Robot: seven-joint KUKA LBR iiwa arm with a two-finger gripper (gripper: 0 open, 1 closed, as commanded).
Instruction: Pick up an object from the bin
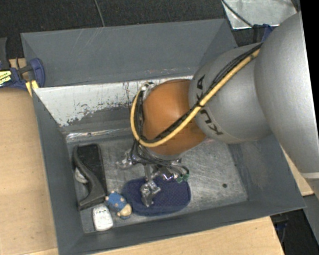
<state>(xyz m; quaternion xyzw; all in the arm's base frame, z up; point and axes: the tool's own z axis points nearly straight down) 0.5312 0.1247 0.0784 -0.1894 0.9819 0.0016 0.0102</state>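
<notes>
The gripper [156, 184] is positioned over the dark blue oval pad [174, 199] at the lower centre of the bin [137, 50]. Whether it is apart or closed cannot be determined. A small blue figure [118, 203] lies just left of the pad.

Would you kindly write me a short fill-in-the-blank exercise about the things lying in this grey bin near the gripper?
1. The gripper hangs over a flat oval pad of dark ____ fabric.
2. The small blue-and-tan toy figure sits between that pad and a small ____ block.
3. The long black object lies by the grey metal bin's wall on the view's ____ side.
Missing words: blue; white; left.
</notes>
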